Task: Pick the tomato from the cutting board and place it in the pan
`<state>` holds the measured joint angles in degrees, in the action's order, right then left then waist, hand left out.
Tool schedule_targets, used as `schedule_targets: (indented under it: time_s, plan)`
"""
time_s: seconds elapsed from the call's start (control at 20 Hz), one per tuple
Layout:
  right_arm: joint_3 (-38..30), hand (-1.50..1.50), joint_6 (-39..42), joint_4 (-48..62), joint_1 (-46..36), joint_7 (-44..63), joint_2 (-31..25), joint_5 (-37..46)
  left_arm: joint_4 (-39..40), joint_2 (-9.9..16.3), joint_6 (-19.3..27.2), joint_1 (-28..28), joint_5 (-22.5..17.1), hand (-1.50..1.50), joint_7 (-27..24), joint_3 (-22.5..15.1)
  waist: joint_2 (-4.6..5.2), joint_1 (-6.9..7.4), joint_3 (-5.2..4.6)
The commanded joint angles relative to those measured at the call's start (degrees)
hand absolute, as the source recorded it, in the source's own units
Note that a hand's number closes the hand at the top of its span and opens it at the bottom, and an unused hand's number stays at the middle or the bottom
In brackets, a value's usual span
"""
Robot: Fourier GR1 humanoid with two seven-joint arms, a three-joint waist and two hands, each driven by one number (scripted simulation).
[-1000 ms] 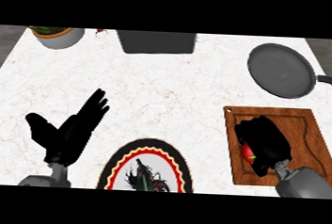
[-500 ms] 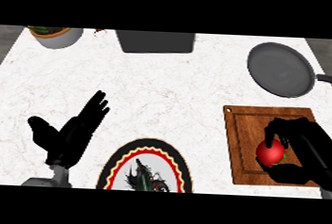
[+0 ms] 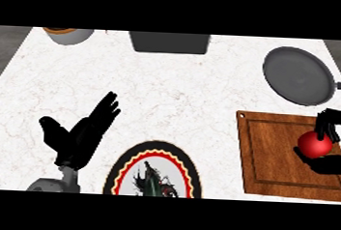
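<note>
here, right robot hand [image 3: 330, 143] curled round tomato [image 3: 314, 144] over cutting board [image 3: 271, 160], pan [image 3: 299, 76] beyond, left robot hand [image 3: 79, 134] open

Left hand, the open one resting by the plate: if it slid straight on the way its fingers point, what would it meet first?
The left hand points up and slightly right across bare counter. Nothing lies close ahead; far along that line the dark container at the counter's far edge would probably come first, though depth is uncertain.

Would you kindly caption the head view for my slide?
Right hand curled round the tomato above the cutting board, pan beyond.
</note>
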<state>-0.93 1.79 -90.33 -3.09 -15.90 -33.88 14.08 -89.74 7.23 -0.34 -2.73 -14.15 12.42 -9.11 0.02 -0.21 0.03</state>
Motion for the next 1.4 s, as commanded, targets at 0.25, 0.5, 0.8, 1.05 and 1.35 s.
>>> schedule_targets:
  time_s: [0.25, 0.5, 0.8, 1.05, 1.35]
  plan:
    - [-1.96, 1.50, -11.25, 32.50, -18.21, -12.63, 4.41, 11.18, -2.29, -0.20, 0.44, -0.71, 1.54, 0.00, 1.79, -0.39, 0.35, 2.10, 0.08]
    - [-6.95, 1.50, -19.26, 47.89, -29.16, -17.11, 5.64, 12.20, -1.22, 0.15, -2.36, -0.79, -0.42, 0.00, 2.17, 0.10, 0.63, 2.60, 0.10]
    - [-14.38, 1.50, -23.90, 63.32, -38.76, -22.19, 4.11, 8.82, 1.16, 0.47, -4.09, -2.42, -0.81, 0.00, 0.24, 1.14, 1.31, 3.71, 0.19]
    - [-15.82, 1.50, -26.92, 71.13, -42.29, -26.07, 3.67, 9.44, 0.25, 0.27, -3.19, -4.42, -0.24, 0.00, 1.69, 1.10, 1.98, 5.08, 0.33]
    - [-18.27, 1.50, -25.31, 75.63, -43.78, -30.29, 0.79, 8.07, -0.83, -2.09, -2.68, -3.63, 0.65, 0.00, 1.60, -1.71, 2.26, 5.53, 0.44]
